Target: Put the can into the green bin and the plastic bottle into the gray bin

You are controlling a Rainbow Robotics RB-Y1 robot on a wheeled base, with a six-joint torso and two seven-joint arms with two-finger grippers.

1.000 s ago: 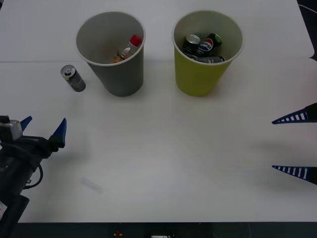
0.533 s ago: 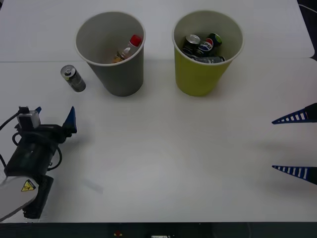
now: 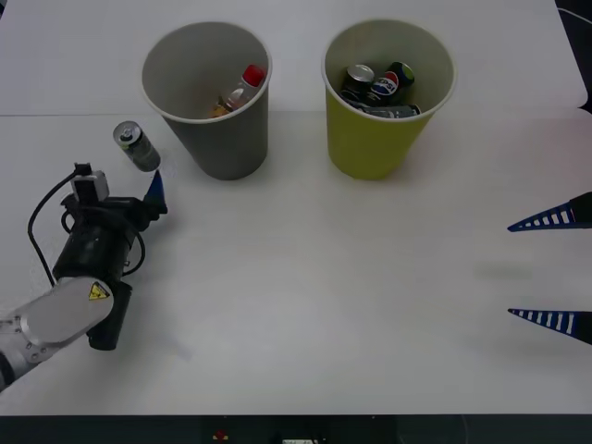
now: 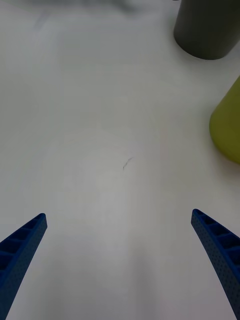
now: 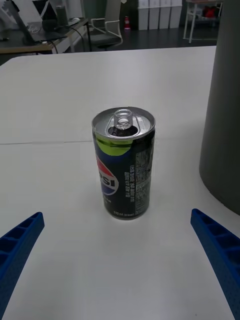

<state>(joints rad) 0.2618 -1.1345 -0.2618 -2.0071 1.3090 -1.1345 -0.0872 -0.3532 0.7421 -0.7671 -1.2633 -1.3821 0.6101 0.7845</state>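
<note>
Your right gripper (image 4: 120, 260) hangs over the bare white table (image 4: 90, 125), blue fingers (image 4: 22, 250) spread wide. Ahead stand the gray bin (image 4: 207, 27) and the green bin (image 4: 227, 125).

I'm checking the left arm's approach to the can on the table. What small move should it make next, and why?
Probably ease the left gripper forward until its open fingers straddle the can, then shut. The can stands upright on the table just ahead of the fingertips, centred between them, beside the gray bin, and is not yet gripped. The right gripper waits open at the table's right side.
</note>
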